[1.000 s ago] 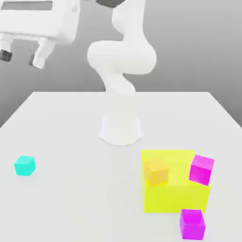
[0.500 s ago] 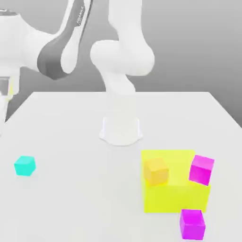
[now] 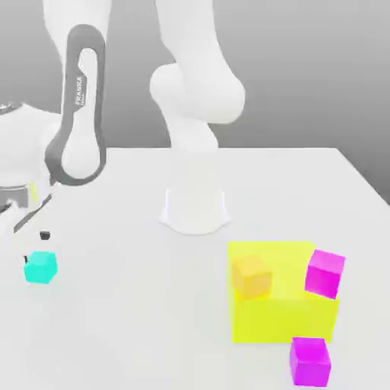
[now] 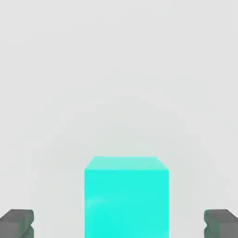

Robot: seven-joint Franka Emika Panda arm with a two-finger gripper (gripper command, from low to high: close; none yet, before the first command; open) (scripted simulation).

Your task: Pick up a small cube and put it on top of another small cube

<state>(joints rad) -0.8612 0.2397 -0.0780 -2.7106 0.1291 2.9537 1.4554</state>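
The small cyan cube (image 3: 39,267) rests on the white table near the exterior view's left edge. My gripper (image 3: 24,228) hangs just above it, a short gap away, with one dark fingertip (image 3: 44,234) showing over the cube. In the hand view the cube (image 4: 126,197) lies centred between my two grey fingertips (image 4: 16,223), which stand wide apart and clear of its sides. The gripper (image 4: 119,224) is open and holds nothing.
A large yellow block (image 3: 283,320) stands at the exterior view's front right, with an orange cube (image 3: 251,275) and a magenta cube (image 3: 325,273) on it. Another magenta cube (image 3: 310,360) sits on the table in front. The arm's white base (image 3: 195,206) stands mid-table.
The arm has swung down at the exterior view's left, bringing the gripper from high above the table to just over the cyan cube. No cube has moved.
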